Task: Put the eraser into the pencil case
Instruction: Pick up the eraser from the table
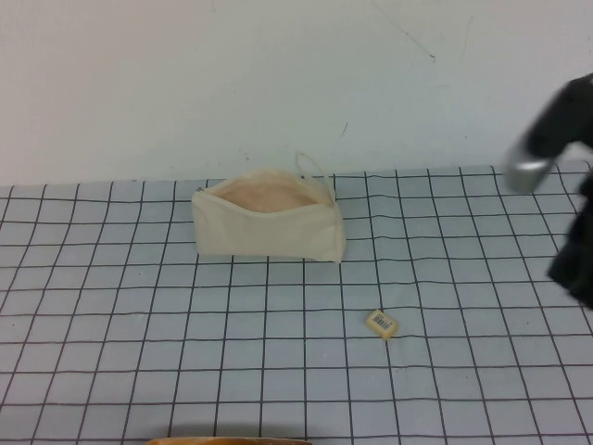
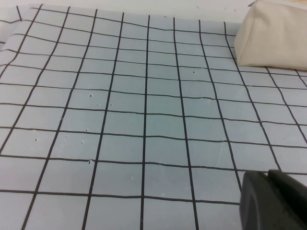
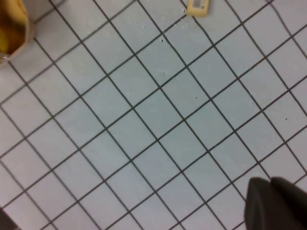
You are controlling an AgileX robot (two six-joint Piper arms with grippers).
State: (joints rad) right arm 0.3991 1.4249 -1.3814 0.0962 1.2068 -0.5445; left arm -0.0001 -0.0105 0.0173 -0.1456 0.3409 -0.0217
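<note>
The pencil case [image 1: 269, 222] is a cream-white pouch lying at the back middle of the grid mat, its zip open and the peach lining showing, with a thin cord loop at its right end. One end of it also shows in the left wrist view [image 2: 278, 36]. The eraser [image 1: 382, 324] is a tiny cream-yellow block with a striped label, lying on the mat in front of and to the right of the pouch. It also shows in the right wrist view [image 3: 198, 6]. My right gripper [image 3: 271, 184] is shut and empty, well clear of the eraser. My left gripper [image 2: 268, 175] is shut and empty above bare mat to the pouch's left.
My right arm [image 1: 570, 185] hangs over the mat's right edge. A yellow-brown object [image 1: 227, 441] peeks in at the near edge and shows in the right wrist view [image 3: 12, 28]. A white wall stands behind the mat.
</note>
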